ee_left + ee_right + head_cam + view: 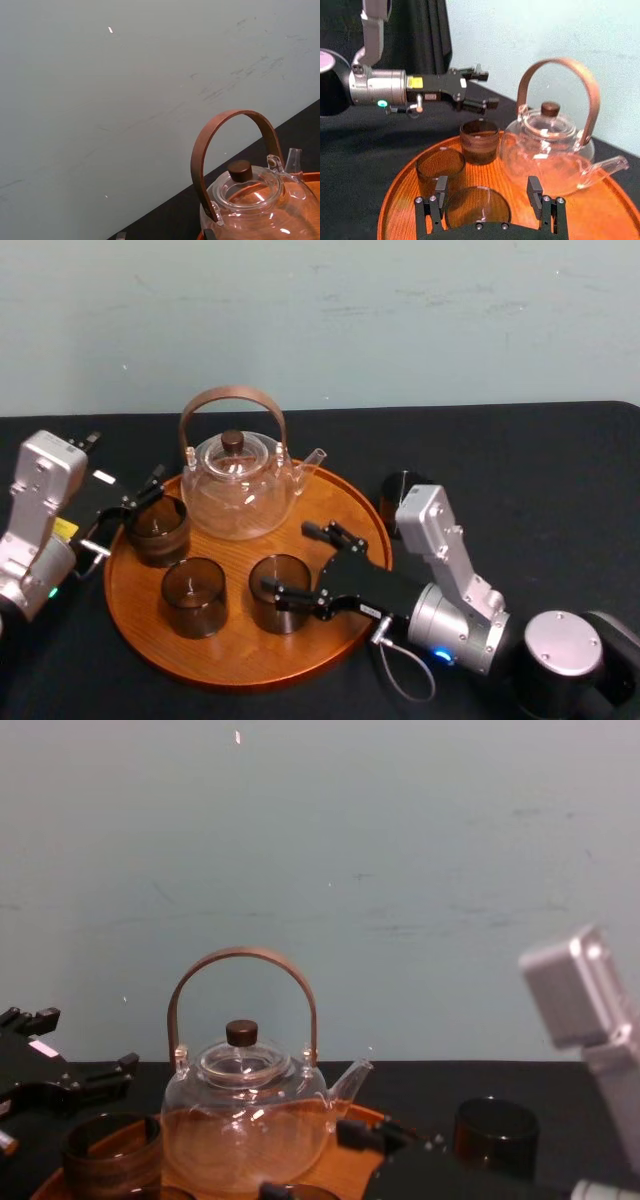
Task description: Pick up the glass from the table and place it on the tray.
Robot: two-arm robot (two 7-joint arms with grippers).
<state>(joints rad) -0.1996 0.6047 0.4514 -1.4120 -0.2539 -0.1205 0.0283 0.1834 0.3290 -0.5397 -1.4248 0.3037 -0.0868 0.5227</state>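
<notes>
**Release stage: right tool (284, 558) open astride a glass already on the tray (130, 630).**

The right tool's jaws stand spread either side of the front glass (280, 602). That glass sits on the round wooden tray towards the front edge of the worktop (560, 500), in front of the glass teapot (240, 485). The left tool (135, 498) is also spread open and grips nothing; it hovers at the left-hand glass (157, 530), which is by the tray's left rim. An outlying glass (400, 498) stands on the worktop just beside the tray's right rim. Judgement: this glass is set down and release is in hand. The next move calls for a clean withdrawal of the right tool, clear of the front glass and the teapot spout. An approach to the outlying glass would follow.
</notes>
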